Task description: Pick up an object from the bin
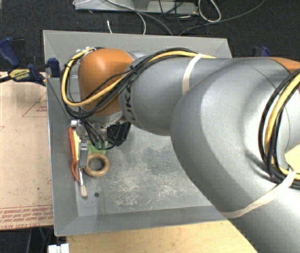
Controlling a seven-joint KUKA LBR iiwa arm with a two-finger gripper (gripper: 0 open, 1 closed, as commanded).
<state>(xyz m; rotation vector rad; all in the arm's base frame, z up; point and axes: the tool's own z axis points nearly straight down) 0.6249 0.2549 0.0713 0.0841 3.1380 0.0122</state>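
Observation:
My gripper (89,137) hangs low at the bin's left side, under the arm's wrist. Just below it a tan tape roll (97,165) lies flat on the bin floor, with a small green piece (95,149) at its upper edge, partly under the gripper. Left of the roll, a long orange-handled tool (74,151) runs along the left wall, and its pale tip (82,187) points toward the front. The gripper stands right above the green piece and the top of the roll. Whether it touches either, I cannot tell.
The arm reaches in from the right and covers the back and right of the bin. The left wall is close beside the tool. Bare, scuffed bin floor shows in the front middle.

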